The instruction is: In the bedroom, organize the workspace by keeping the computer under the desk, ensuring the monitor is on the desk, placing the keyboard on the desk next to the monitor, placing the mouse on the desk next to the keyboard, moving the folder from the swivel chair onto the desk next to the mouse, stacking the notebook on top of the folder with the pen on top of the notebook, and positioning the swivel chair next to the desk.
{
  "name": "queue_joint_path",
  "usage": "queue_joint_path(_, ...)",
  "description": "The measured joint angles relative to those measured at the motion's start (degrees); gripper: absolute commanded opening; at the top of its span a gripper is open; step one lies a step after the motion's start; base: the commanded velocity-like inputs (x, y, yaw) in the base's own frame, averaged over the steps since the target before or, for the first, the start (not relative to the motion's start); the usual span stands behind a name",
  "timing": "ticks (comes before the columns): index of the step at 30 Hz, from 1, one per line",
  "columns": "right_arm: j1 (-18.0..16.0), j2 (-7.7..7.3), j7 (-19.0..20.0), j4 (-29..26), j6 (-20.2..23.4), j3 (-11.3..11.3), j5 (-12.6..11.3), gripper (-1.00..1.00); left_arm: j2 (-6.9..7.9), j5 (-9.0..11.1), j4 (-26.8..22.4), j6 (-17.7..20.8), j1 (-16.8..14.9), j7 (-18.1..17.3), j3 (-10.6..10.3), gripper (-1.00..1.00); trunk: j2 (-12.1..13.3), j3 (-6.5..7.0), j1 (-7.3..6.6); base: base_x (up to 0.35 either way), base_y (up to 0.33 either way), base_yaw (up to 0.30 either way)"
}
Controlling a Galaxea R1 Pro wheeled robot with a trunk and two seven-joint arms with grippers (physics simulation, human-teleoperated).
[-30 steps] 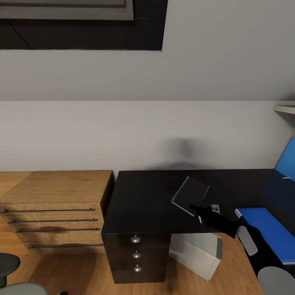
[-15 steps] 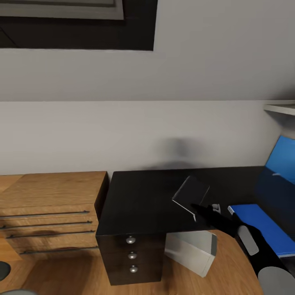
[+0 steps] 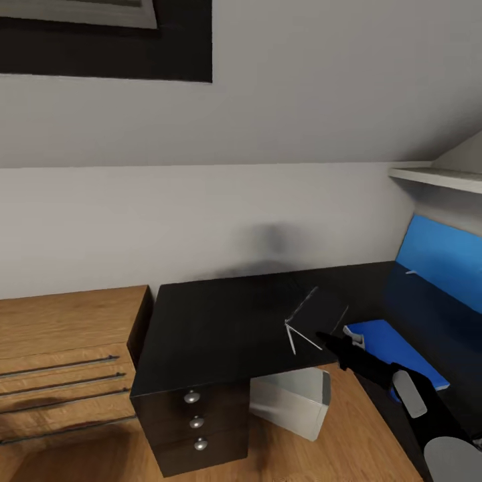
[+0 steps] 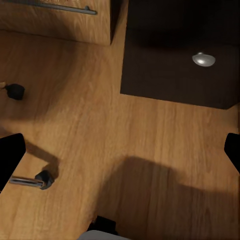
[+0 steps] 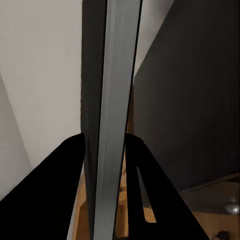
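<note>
My right gripper [image 3: 329,343] is shut on the notebook [image 3: 313,316], a thin pad held tilted and nearly edge-on just above the black desk [image 3: 221,321] near its front edge. In the right wrist view the notebook [image 5: 112,100] stands edge-on between the two black fingers [image 5: 67,190]. The blue folder [image 3: 391,345] lies flat on the desk just right of the gripper. The white computer [image 3: 292,402] stands on the floor under the desk. My left gripper [image 4: 120,155] hangs open over the wood floor by the desk's drawers [image 4: 175,60]. Monitor, keyboard and mouse are out of view.
A light wooden drawer chest [image 3: 60,348] stands left of the desk. A blue wall panel [image 3: 438,258] and a white shelf [image 3: 435,177] are at the right. A chrome leg with a black caster [image 4: 42,179] shows on the floor near my left gripper.
The whole head view has swung right, so desk and chest sit further left in the picture. The notebook in my right gripper has kept about the same tilt.
</note>
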Motion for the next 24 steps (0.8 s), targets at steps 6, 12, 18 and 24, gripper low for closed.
queue_joint_path(6, 0.0, -0.49, -0.1, 0.1, -0.1, -1.2, 0.0, -1.00, 0.00, 0.0, 0.0, 0.0, 0.0, 0.0, 0.0, 1.00, 0.0, 0.00, 0.00, 0.000, 0.000, -0.255)
queue_joint_path(12, 0.0, -0.62, -0.1, 0.2, -0.1, -1.7, 0.1, -1.00, 0.00, 0.0, 0.1, 0.0, 0.0, 0.0, 0.0, 1.00, 0.0, 0.00, 0.00, 0.000, 0.000, -0.247)
queue_joint_path(18, 0.0, -0.71, -0.2, 0.2, -0.1, -1.9, 0.1, -1.00, 0.00, 0.0, 0.1, 0.0, 0.0, 0.0, 0.0, 1.00, 0.0, 0.00, 0.00, 0.000, 0.000, -0.205)
queue_joint_path(24, 0.0, -0.93, -0.1, 0.2, 0.0, -2.1, -0.1, -1.00, 0.00, 0.0, 0.1, 0.0, 0.0, 0.0, 0.0, 1.00, 0.0, 0.00, 0.00, 0.000, 0.000, -0.127)
